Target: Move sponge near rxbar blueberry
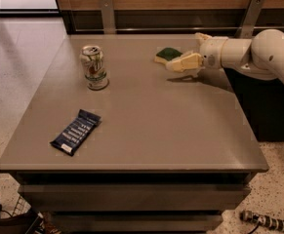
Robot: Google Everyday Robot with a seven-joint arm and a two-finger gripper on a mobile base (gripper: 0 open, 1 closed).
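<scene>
We are hovering the gripper (182,63) at the sponge (166,53), open and not gripping it, the bar (76,131) lying well apart, carry undone.

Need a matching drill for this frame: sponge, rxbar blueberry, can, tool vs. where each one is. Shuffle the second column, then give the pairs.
1. sponge
2. rxbar blueberry
3. can
4. tool

A. upright, far-left part of the table
B. lying flat, near the front-left corner
C. above the far right part, just right of the sponge
D. far side, right of centre, green top up

Pairs: 1-D, 2-B, 3-A, 4-C
</scene>
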